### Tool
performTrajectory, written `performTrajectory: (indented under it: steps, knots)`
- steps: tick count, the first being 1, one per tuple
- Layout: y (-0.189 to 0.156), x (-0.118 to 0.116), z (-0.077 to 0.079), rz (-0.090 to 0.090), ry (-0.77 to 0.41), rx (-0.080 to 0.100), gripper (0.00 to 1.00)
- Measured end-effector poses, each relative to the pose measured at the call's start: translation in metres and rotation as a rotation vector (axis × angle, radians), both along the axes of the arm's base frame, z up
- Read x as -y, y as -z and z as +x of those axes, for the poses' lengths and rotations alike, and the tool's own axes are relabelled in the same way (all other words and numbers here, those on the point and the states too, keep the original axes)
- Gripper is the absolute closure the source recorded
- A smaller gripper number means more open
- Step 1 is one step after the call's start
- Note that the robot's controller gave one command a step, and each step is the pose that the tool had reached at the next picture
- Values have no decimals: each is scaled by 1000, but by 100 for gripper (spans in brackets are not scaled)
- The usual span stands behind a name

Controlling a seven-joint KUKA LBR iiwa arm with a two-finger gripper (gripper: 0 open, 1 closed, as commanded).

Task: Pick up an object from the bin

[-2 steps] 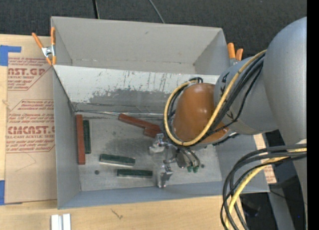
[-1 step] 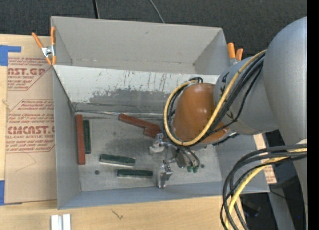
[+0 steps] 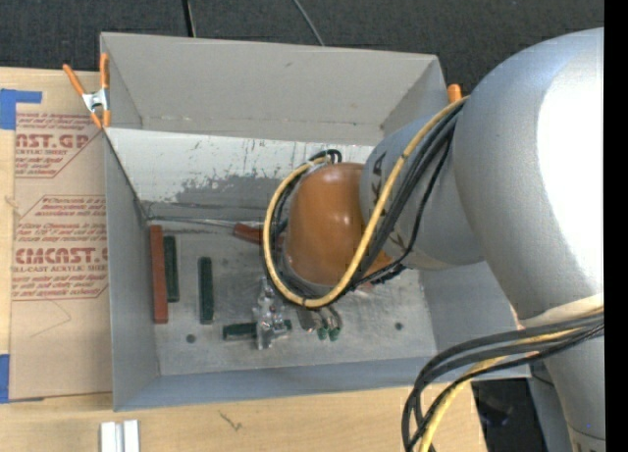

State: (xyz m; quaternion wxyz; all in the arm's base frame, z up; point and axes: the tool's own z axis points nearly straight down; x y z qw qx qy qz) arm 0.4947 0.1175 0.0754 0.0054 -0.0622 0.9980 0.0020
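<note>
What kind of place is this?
Probably a robot lab or workshop: a big silver robot arm is down in a grey metal bin holding an orange stick and dark green sticks.

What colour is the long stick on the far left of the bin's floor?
Reddish orange. The camera view shows this long flat stick best.

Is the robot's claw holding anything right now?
Can't tell. The gripper sits low beside a small dark green piece near the bin front wall.
</note>
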Motion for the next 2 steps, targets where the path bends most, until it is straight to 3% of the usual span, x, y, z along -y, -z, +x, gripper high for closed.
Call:
performTrajectory:
  steps: [1,2]
  knots:
    - [0,0,0,0,0,0,100]
    - [-149,-10,0,-3,54,-8,100]
